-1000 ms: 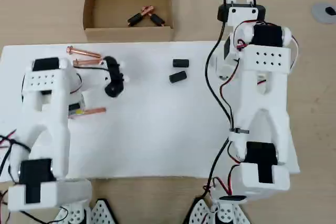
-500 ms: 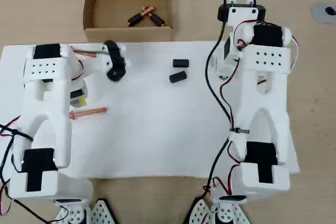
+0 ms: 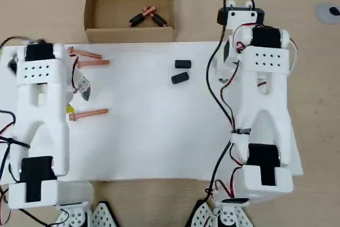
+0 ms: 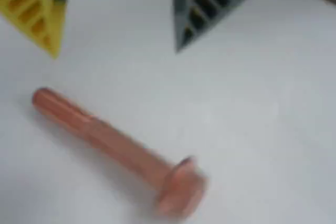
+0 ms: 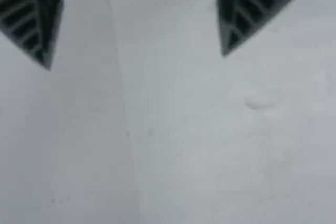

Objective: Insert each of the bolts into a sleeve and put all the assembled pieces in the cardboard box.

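Three copper bolts lie on the white mat at the left: two far ones [image 3: 85, 53] [image 3: 93, 63] and a near bolt [image 3: 88, 114]. My left gripper [image 3: 77, 98] hangs open just beyond the near bolt. The left wrist view shows that bolt [image 4: 115, 148] lying below the gripper [image 4: 115, 51], outside its yellow and grey fingertips. Two black sleeves [image 3: 183, 64] [image 3: 180, 78] rest mid-mat. The cardboard box [image 3: 95, 3] at the back holds two assembled pieces [image 3: 142, 16] [image 3: 160, 20]. My right gripper [image 5: 136, 59] is open over bare mat, to the right of the sleeves.
The white mat [image 3: 149, 131] covers most of the wooden table. The right arm's black cables [image 3: 215, 86] hang along its left side, near the sleeves. A grey round object [image 3: 328, 11] sits at the far right edge.
My left gripper has swung from beside the far bolts back to the left, toward the near bolt. The right arm has hardly moved.
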Action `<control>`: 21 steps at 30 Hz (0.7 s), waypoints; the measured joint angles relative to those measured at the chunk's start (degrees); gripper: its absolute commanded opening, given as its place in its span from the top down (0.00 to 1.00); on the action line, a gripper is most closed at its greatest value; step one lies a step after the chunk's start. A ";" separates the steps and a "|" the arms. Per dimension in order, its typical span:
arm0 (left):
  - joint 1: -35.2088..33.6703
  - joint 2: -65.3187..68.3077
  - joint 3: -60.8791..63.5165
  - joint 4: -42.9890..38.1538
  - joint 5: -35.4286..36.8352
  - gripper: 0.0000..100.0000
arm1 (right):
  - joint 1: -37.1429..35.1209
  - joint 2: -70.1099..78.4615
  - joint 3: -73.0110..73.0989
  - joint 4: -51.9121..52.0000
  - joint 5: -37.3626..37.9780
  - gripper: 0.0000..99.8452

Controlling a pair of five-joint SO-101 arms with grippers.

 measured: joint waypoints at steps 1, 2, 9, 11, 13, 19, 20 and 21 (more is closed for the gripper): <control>0.00 0.00 1.05 -0.18 2.99 0.84 | -0.26 0.00 0.00 0.00 0.00 0.75; -0.09 0.00 2.29 -0.70 5.98 0.84 | -0.35 0.00 0.00 0.00 0.00 0.75; 0.44 0.00 11.96 -6.24 16.09 0.83 | -0.70 0.00 0.00 0.00 0.00 0.75; 0.44 0.00 12.66 -6.86 16.35 0.83 | -0.70 0.00 0.00 0.00 0.00 0.75; 0.44 0.00 12.75 -6.95 16.53 0.83 | -0.70 0.00 0.00 0.00 0.00 0.75; -3.34 0.00 12.75 -11.69 23.91 0.83 | -0.70 0.00 0.00 0.00 0.00 0.75; -4.48 0.00 12.84 -13.27 25.14 0.83 | -0.70 0.00 0.00 -0.35 0.00 0.75; -5.54 0.00 13.36 -14.95 26.37 0.83 | -0.70 0.00 0.00 -0.62 0.00 0.75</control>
